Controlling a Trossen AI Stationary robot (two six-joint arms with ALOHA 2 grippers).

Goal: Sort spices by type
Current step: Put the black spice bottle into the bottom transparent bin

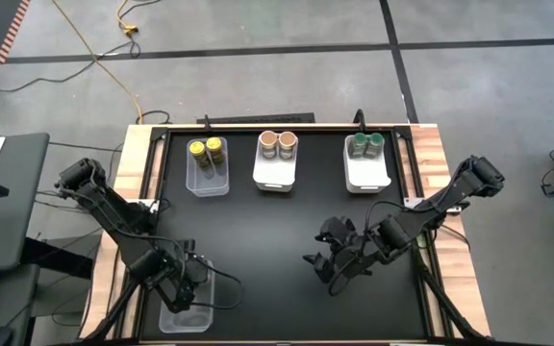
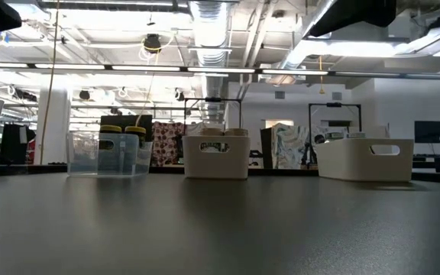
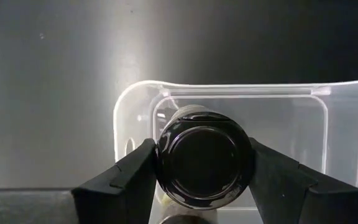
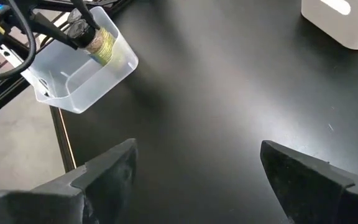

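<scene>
Left gripper (image 1: pixel 188 272) hung over the clear bin (image 1: pixel 196 320) at the table's near-left edge; the right gripper (image 1: pixel 327 265) hovered mid-table, near-right. Seen from the left wrist, fingers (image 3: pixel 132 177) clasped a dark-topped spice jar (image 3: pixel 204 163). From the right wrist, those jaws stood spread, holding nothing.

The bench (image 1: pixel 277 231) lies bare mid-frame; three bins (image 1: pixel 275 160) block the upper edge, a clear bin (image 1: pixel 186 312) the lower left.

Two yellow-topped jars (image 1: pixel 206 149), two tan-topped jars (image 1: pixel 277 142), two green-topped jars (image 1: pixel 365 143), two dark-topped jars (image 3: pixel 204 163), four bins, the clear bin (image 1: pixel 186 312) nearest the dark-topped jars
</scene>
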